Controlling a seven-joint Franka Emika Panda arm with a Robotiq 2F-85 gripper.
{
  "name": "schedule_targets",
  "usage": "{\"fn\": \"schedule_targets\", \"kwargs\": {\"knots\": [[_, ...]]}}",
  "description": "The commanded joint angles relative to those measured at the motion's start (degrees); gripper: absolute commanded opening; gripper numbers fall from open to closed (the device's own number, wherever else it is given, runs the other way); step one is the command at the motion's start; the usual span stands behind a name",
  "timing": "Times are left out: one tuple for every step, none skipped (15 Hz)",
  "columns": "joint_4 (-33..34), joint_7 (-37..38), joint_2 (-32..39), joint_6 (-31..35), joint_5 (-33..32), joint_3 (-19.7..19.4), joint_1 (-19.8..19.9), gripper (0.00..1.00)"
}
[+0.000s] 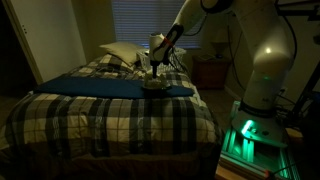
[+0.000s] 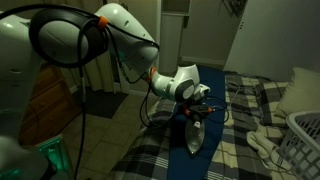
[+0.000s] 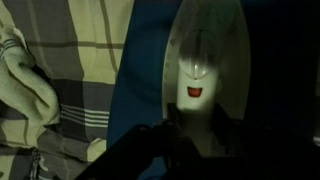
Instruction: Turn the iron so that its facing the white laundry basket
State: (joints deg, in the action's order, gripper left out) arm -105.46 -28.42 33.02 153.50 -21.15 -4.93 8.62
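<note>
The iron [image 2: 193, 136] is pale and wedge-shaped and lies on a dark blue cloth [image 2: 215, 95] on the bed. In an exterior view its tip points toward the camera, down the bed. My gripper [image 2: 196, 104] is at its rear, right above it. In the wrist view the iron [image 3: 210, 50] fills the middle, with a red button on its handle, and my dark fingers [image 3: 195, 135] sit on either side of the handle, touching it. It also shows small in an exterior view [image 1: 153, 84]. The white laundry basket [image 2: 304, 141] shows at the right edge.
The bed has a plaid cover [image 1: 110, 115]. Pale pillows [image 1: 120, 52] lie at its head. A crumpled white cloth [image 2: 262, 143] lies on the plaid near the basket and also shows in the wrist view [image 3: 25, 85]. A wooden nightstand [image 1: 210, 70] stands beside the bed.
</note>
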Motion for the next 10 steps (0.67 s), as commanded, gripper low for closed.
{"fn": "schedule_targets", "kwargs": {"knots": [[-2.7,-9.1,-0.1,7.2,-2.4,2.2,3.2,0.12],[-3.4,-12.3,-0.2,8.8,-1.9,3.1,4.3,0.12],[-4.2,-15.7,-0.5,10.2,-1.2,4.3,5.5,0.12],[-5.0,-19.2,-0.7,11.6,-0.7,5.5,6.9,0.12],[-5.8,-23.0,-1.1,12.8,0.0,7.2,8.6,0.12],[-6.4,-26.9,-1.4,13.4,0.8,9.1,10.5,0.12],[-7.1,-31.1,-1.8,13.8,1.7,11.3,12.6,0.12],[-7.5,-34.6,-1.9,13.8,1.1,14.2,15.6,0.12],[-7.9,-38.3,-2.0,13.6,1.2,16.6,18.0,0.12],[-8.3,-41.9,-2.0,13.3,1.2,19.1,20.4,0.12]]}}
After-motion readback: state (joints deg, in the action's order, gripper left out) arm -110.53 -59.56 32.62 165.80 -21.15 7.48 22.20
